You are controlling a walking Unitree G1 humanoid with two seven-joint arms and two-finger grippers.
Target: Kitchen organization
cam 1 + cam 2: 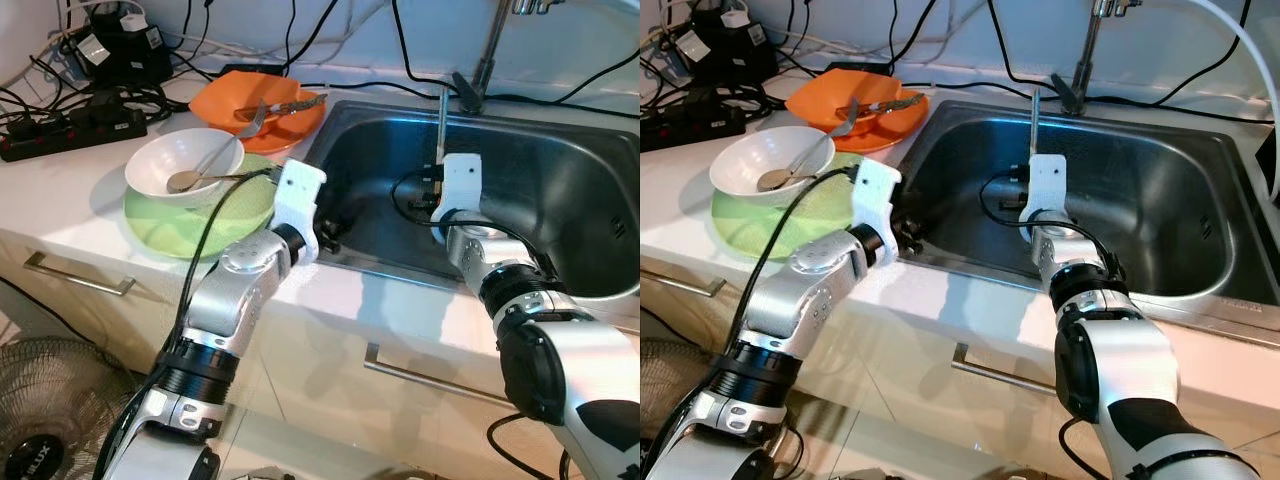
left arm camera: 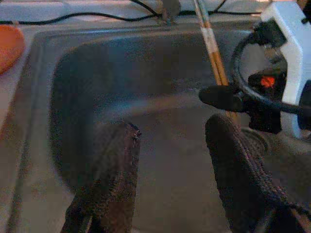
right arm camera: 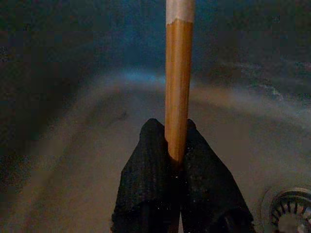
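My right gripper (image 3: 175, 160) is shut on the lower end of a wooden chopstick (image 3: 178, 73) with a silver top. It holds the chopstick (image 1: 441, 125) upright over the steel sink (image 1: 560, 190), near the middle. My left gripper (image 2: 172, 131) is open with nothing between its fingers, and it sits at the sink's left rim (image 1: 328, 235), pointing into the basin. On the counter to the left, a white bowl (image 1: 185, 165) holding a spoon (image 1: 195, 178) rests on a green plate (image 1: 180, 235).
An orange plate (image 1: 250, 100) with a fork lies behind the bowl. A black power strip (image 1: 70, 125) and cables crowd the back left counter. The faucet (image 1: 485, 50) rises behind the sink, and the drain (image 3: 291, 213) is in the sink floor. A fan (image 1: 50, 420) stands on the floor at lower left.
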